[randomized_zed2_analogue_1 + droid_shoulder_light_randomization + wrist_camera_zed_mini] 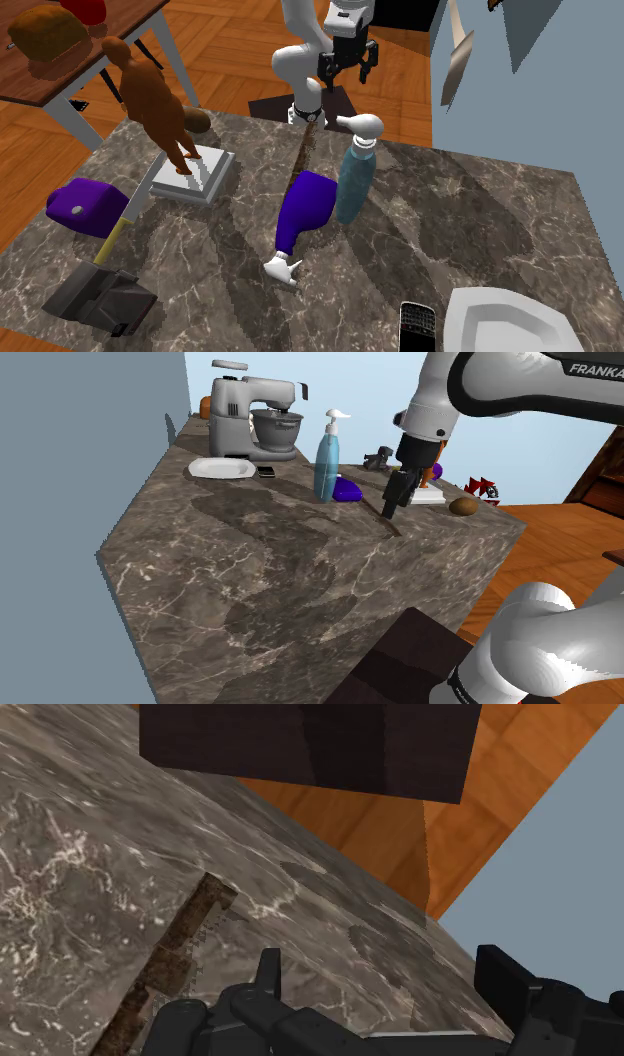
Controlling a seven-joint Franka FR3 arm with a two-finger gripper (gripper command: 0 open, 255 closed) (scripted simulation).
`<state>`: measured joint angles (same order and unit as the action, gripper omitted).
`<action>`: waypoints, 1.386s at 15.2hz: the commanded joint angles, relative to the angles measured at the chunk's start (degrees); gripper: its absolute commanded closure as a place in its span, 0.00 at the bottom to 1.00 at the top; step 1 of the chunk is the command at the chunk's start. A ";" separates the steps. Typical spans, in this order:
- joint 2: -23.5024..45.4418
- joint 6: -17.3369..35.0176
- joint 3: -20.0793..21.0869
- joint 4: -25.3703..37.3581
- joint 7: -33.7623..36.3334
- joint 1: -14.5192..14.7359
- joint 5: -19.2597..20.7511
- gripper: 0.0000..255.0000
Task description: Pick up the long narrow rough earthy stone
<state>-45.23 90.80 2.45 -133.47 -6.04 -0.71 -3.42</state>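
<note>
Judging the step in hand to be the approach, we thought it would go best if the gripper (pixel 382 966) slid sideways until it stood over the stone (pixel 170 954), turned so the jaws crossed the narrow width rather than the length, and only then went down, closing near the middle so the long piece would not tip. In the wrist view the two black fingers stood wide apart with only marble between them. The hand was spread, held nothing and touched nothing, and the stone lay off to the outside of one finger. In the shoulder view the gripper (pixel 393 502) hung just above the stone (pixel 390 522), a thin, rough brown strip lying flat on the marble counter (pixel 250 582). The strip lay near the pump bottle (pixel 327 457), to the shoulder view's right of it, beyond a purple thing (pixel 347 490) just beside the bottle. A white plate (pixel 220 468) lay to the bottle's other side, and farther back than the bottle stood the grey mixer (pixel 255 417).
</note>
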 commanded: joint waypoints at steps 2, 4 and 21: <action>1.77 1.07 -0.27 0.59 1.01 -0.90 0.21 0.00; 5.28 3.06 -0.85 1.88 3.03 -2.68 0.63 0.00; 26.18 14.93 -6.24 9.47 15.56 -12.46 2.59 0.00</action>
<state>-19.07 104.89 -3.78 -123.20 9.44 -13.13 -0.83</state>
